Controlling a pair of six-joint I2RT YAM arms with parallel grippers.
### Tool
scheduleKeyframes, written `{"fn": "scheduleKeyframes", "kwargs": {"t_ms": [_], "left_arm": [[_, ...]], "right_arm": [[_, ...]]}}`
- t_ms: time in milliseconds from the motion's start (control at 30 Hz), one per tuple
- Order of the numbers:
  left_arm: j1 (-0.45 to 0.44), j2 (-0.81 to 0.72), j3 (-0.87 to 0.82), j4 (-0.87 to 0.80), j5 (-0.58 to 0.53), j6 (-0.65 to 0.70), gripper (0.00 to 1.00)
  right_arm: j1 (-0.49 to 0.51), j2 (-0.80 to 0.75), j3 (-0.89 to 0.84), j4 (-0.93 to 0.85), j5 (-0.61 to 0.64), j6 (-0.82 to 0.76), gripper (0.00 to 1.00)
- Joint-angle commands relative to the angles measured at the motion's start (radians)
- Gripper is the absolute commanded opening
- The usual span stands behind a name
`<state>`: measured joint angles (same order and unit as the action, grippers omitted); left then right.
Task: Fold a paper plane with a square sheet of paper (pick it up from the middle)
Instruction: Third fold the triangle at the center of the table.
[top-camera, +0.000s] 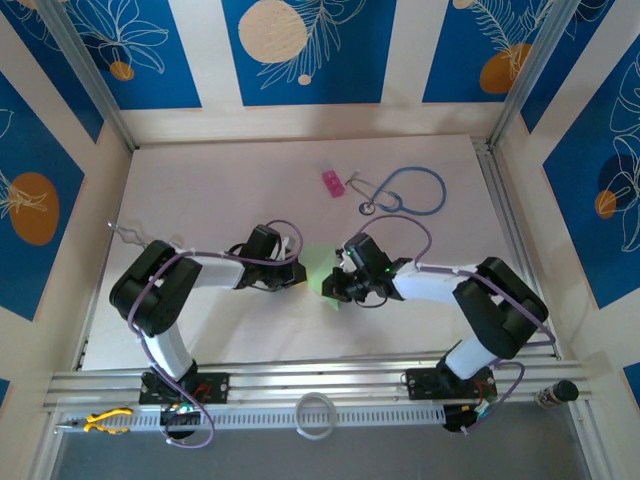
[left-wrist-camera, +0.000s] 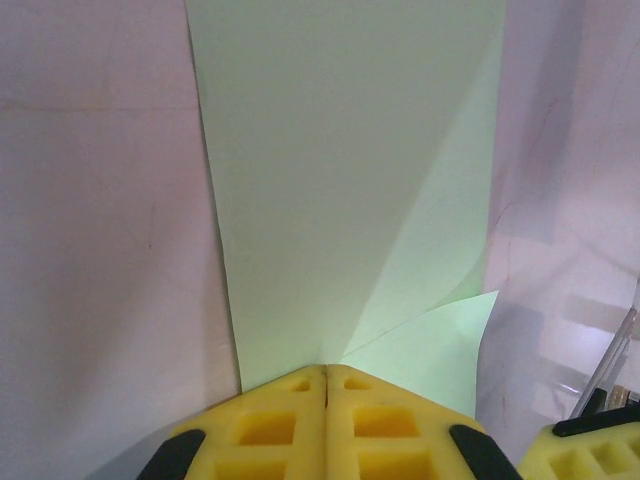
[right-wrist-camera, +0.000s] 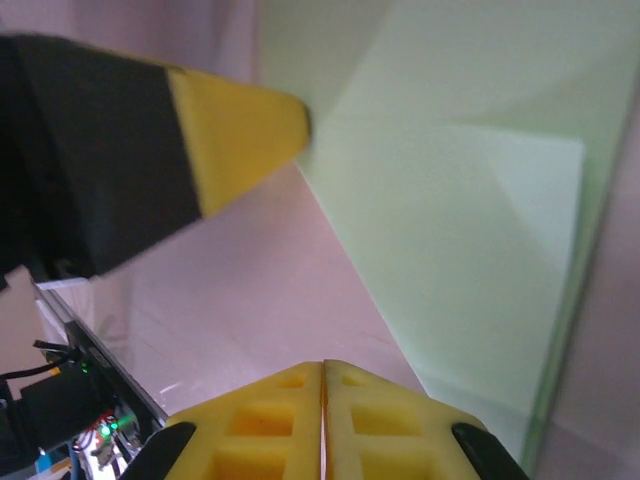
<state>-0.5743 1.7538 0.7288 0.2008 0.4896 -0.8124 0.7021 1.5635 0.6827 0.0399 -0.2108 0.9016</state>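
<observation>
Down at the near left edge, yellow-handled pliers (top-camera: 105, 421) lie on the rail in front of the arm bases. The left gripper (top-camera: 296, 272) reaches in toward the middle of the table (top-camera: 200, 190). Its yellow fingers (left-wrist-camera: 280, 425) are pressed flat together with no gap, and their tips meet the narrow near end of the paper sheet (left-wrist-camera: 340, 180). Whether they pinch that end or only bear on it I cannot tell.

The paper sheet is light green and sits at the middle of the table, between the two grippers. It is partly folded (a diagonal crease runs across it, and a triangular flap curls up at its right near corner in the left wrist view).

A white ring (top-camera: 317, 415) rests on the near rail, between the two arm bases.

The right gripper (top-camera: 335, 287) comes in from the right and stands just beside the sheet's right edge. Its fingers (right-wrist-camera: 270, 425) are likewise closed on each other. In its own wrist view the sheet lies just to the right of the fingertips, and contact is unclear.

Farther back, well apart from the sheet, a small pink block (top-camera: 332, 182) lies just left of a blue stethoscope (top-camera: 425, 195).
</observation>
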Motion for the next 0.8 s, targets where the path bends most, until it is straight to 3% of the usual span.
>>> {"fn": "scheduleKeyframes", "kwargs": {"t_ms": [0,267,500,767], "left_arm": [[-0.005,0.034,-0.012,-0.091,-0.039,0.009,0.00],[-0.005,0.030,-0.016,-0.089,-0.049,-0.001,0.00],[-0.003,0.040,-0.012,-0.092,-0.045,-0.003,0.00],[-0.002,0.030,-0.031,-0.066,-0.037,-0.040,0.00]], "right_arm": [[-0.013,0.070,0.051,0.002,-0.051,-0.015,0.10],[-0.018,0.130,-0.030,0.064,-0.039,0.031,0.11],[-0.009,0.019,-0.176,0.070,-0.017,0.051,0.11],[-0.015,-0.112,-0.163,-0.041,0.039,0.015,0.12]]}}
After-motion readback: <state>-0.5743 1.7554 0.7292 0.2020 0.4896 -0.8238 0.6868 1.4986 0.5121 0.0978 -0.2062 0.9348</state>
